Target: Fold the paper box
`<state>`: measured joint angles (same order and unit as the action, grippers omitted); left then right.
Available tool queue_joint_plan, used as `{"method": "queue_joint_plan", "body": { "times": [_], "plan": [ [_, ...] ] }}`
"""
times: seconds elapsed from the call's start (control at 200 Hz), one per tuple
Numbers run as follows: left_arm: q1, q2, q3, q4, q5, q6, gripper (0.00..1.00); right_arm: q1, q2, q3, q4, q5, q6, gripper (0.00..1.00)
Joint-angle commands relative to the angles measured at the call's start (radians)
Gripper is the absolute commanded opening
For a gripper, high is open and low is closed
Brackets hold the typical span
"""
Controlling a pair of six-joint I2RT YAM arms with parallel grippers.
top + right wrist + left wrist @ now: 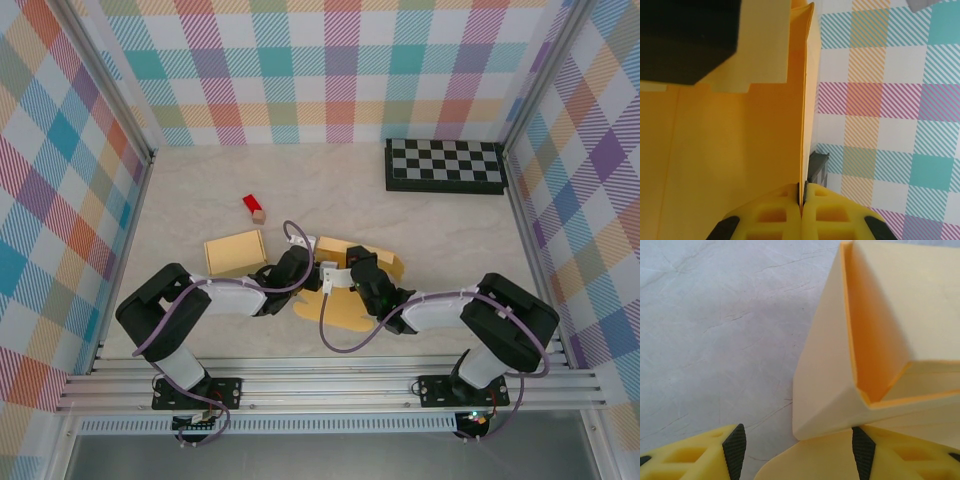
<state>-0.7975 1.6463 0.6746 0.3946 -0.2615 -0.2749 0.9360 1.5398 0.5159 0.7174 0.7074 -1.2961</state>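
Observation:
The yellow paper box point(345, 308) lies half-folded at the table's near middle, with both grippers at it. My left gripper point(305, 272) stands open at the box's left side. In the left wrist view a folded-up corner of the box point(830, 365) rises just ahead of the left gripper point(799, 450), and a flat flap lies between its black pads point(735, 449). My right gripper point(803, 192) is shut on the thin upright edge of a box wall point(740, 150), seen edge-on. From above, the right gripper point(347, 278) sits over the box's middle.
A second, tan box point(235, 252) sits just left of the left arm's wrist. A small red block point(253, 207) lies beyond it. A black-and-white checkerboard point(445, 165) rests at the far right. Plaid walls enclose the table on three sides.

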Motion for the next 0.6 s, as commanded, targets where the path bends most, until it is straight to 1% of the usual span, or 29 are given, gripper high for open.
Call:
{"method": "queue_joint_plan", "body": {
  "times": [0.0,0.07,0.115,0.165,0.325,0.405,0.46,0.51,0.6],
  "plan": [
    [-0.004,-0.031,0.000,0.211,0.088,0.040,0.62,0.030,-0.023,-0.020,-0.169,-0.082,0.057,0.00],
    [-0.004,-0.051,-0.003,0.207,0.187,0.067,0.63,0.030,-0.038,-0.018,-0.194,-0.091,0.078,0.00],
    [-0.004,-0.059,-0.006,0.200,0.217,0.071,0.63,0.030,-0.041,-0.017,-0.191,-0.088,0.078,0.00],
    [-0.004,-0.063,-0.017,0.200,0.217,0.071,0.63,0.030,-0.040,-0.015,-0.187,-0.087,0.075,0.00],
    [-0.005,-0.032,-0.004,0.155,0.137,0.063,0.62,0.030,-0.029,-0.009,-0.180,-0.084,0.075,0.00],
    [-0.003,-0.017,0.011,0.138,0.132,0.075,0.61,0.030,-0.029,-0.007,-0.188,-0.085,0.078,0.00],
    [-0.002,-0.024,0.008,0.136,0.147,0.089,0.61,0.028,-0.030,-0.008,-0.194,-0.085,0.079,0.00],
    [0.001,-0.042,0.005,0.121,0.185,0.111,0.61,0.025,-0.032,-0.010,-0.200,-0.085,0.086,0.00],
    [0.007,-0.096,0.012,0.020,0.275,0.167,0.63,0.009,-0.041,-0.017,-0.204,-0.085,0.100,0.00]
  ]
}}
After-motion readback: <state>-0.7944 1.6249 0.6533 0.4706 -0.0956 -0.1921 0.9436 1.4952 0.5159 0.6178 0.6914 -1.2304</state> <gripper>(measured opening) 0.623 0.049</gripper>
